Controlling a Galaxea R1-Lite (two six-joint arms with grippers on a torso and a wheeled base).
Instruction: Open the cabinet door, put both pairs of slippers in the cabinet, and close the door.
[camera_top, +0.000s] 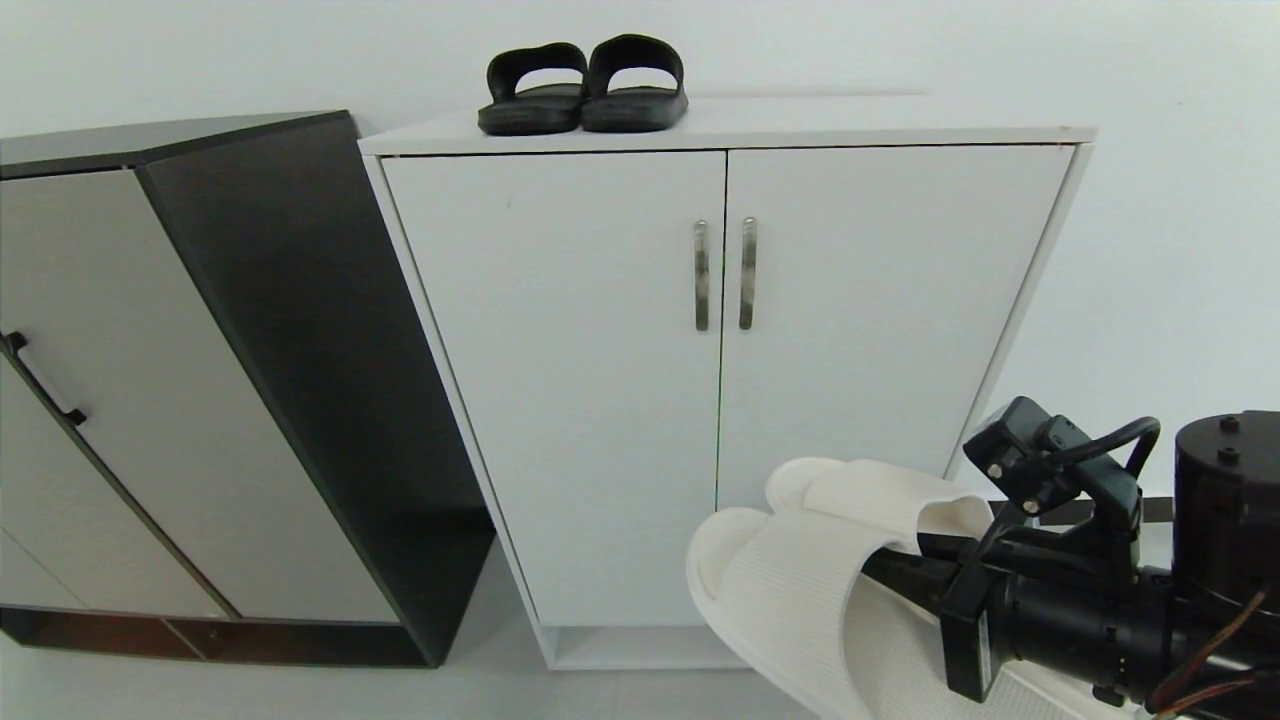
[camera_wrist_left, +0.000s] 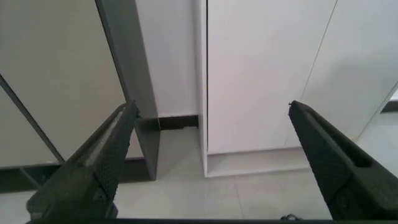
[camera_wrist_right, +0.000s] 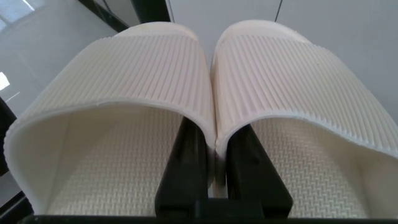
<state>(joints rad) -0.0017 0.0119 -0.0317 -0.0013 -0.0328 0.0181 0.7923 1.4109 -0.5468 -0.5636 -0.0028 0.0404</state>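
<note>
The white slippers (camera_top: 800, 570), low in front of the closed cabinet (camera_top: 560, 400), look light, soft and a little springy, so the right tool (camera_wrist_right: 214, 168) grasps them sensibly by their two inner edges pressed together; the left tool (camera_wrist_left: 211, 106) is released.

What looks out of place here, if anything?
The black slippers sit on top of the white cabinet, not inside it; its doors are shut. The right pincer holds the white slippers in the air, pinched together side by side. Nothing looks spilled or damaged.
</note>
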